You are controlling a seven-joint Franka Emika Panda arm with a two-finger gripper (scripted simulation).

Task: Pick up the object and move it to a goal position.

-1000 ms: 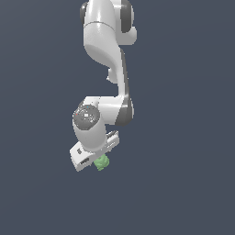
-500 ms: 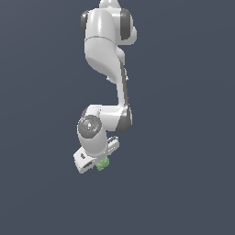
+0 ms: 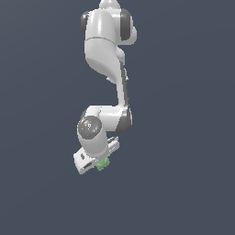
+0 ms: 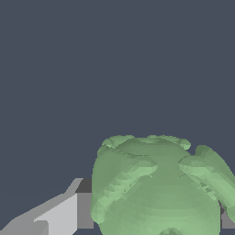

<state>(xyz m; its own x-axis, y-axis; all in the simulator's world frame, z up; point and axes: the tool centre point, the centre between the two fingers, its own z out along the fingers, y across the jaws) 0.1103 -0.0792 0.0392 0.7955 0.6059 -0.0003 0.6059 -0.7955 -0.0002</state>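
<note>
Object (image 4: 160, 188), a light-green lump, filled the lower right of the wrist view, close enough to show a knobbly, faceted surface with rounded bulges and shallow grooves. Its lower edge was cut off by the frame. Beside it, at the lower left, one pale grey finger (image 4: 59, 215) with a darker pad touched its side; a sliver of grey showed at the far right edge, mostly hidden behind the lump. Everything behind it was plain dark blue-grey.

In the exterior view the object (image 3: 103, 164) appeared only as a tiny green speck below the centre of the frame, its texture too small to read. It sat in the gripper (image 3: 100, 162), which was closed around it, though the fingers themselves were hard to separate there. That view alone showed the whole white arm (image 3: 105, 50), smooth and glossy with dark joint bands, hanging down from the top of the frame, bending at a rounded joint and ending in the tilted boxy hand. No surface was visible under it.
</note>
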